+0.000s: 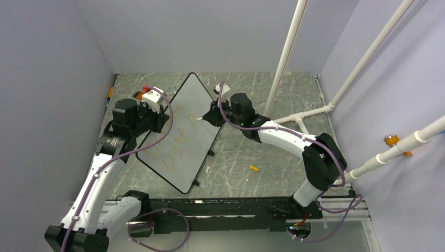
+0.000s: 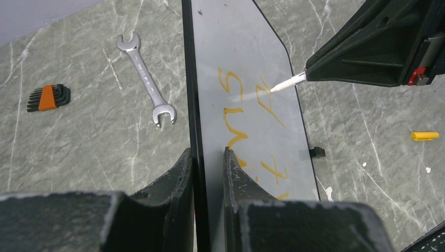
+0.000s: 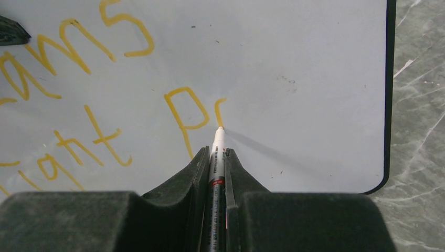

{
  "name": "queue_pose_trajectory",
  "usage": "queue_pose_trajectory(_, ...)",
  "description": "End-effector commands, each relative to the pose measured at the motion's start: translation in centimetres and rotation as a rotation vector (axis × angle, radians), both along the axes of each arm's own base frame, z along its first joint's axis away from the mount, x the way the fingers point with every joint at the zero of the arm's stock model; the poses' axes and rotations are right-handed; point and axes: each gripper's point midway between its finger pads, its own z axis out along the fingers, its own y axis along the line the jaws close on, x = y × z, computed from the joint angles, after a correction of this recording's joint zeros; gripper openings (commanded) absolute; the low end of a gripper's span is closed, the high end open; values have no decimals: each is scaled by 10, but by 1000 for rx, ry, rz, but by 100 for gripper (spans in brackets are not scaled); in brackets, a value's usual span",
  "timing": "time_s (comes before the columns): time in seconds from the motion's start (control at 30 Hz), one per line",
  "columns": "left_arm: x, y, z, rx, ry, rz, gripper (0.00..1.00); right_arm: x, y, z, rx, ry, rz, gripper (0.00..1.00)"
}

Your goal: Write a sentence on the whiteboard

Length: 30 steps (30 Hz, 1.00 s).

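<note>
Right wrist: marker [image 3: 216, 157] apparently on whiteboard [image 3: 315, 63]

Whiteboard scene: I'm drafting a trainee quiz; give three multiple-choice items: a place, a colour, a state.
1. Where is the silver open-ended wrench? A) in a tool B) on the grey marbled table C) on a shelf
2. What colour are the handwritten letters? A) blue B) orange-yellow C) green
3. The right tool is: A) open B) shut on a cloth C) shut on the slim white marker pen
1 B: it lies flat on the table. 2 B: the strokes are orange-yellow. 3 C: it clamps the pen, tip on the large white black-rimmed whiteboard.
</note>
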Motion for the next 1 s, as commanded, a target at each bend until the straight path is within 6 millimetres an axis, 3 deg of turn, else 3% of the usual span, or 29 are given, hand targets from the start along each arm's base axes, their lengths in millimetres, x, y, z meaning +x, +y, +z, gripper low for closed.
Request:
queue_pose_trajectory(0.0,-27,-4,-49,90,169,-98,0,-1,0,9,13,-27,-2,0)
queue_pose_trajectory(0.53,-28,-5,-49,88,170,-102,0,24,6,33,2,-77,-60,0)
queue_pose_trajectory(0.97,-27,-4,-49,89,169,-99,0,23,14,49,42,-84,-37,0)
